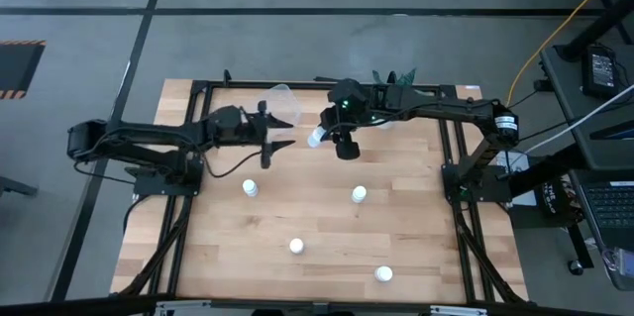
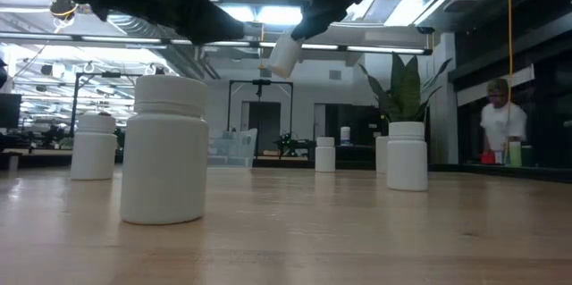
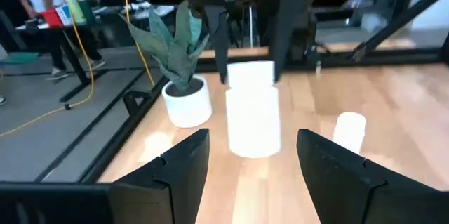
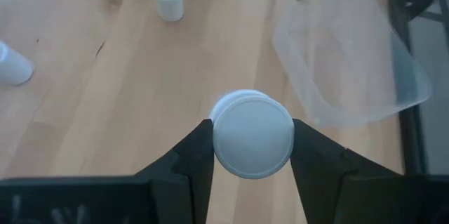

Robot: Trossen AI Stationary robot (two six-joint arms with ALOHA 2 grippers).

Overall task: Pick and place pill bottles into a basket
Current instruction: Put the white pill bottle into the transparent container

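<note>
A small white cylindrical pill bottle with a white cap [image 4: 252, 134] is clamped between the two dark fingers of the right gripper [image 4: 252, 150]. From the right wrist camera, the fingers press its sides and its round end faces the lens. In the overhead view the held bottle [image 1: 316, 138] hangs in the air over the far middle of the table, tilted. The level view shows it [image 2: 284, 55] slanted, well above the tabletop.

The clear, see-through plastic basket with rounded corners [image 1: 280, 104] sits at the far edge of the light wooden table [image 1: 416, 227], just beside the held bottle. It shows in the right wrist view [image 4: 351, 62] and looks empty there.

Four more small white capped pill bottles stand upright on the wood, well apart from each other:
- one toward the left [image 1: 251, 188]
- one right of centre [image 1: 359, 194]
- one nearer the front [image 1: 295, 247]
- one at the front right [image 1: 383, 274]

The left gripper [image 1: 269, 144] hovers beside the basket. Its jaws stand wide and hold nothing. The left wrist view looks past its dark fingers [image 3: 175, 175] at the held bottle in the right gripper.

A white round pot with a green, long-leaved plant [image 3: 186, 97] stands at the far side of the table. In the level view a person [image 2: 499, 124] is blurred in the room behind.
</note>
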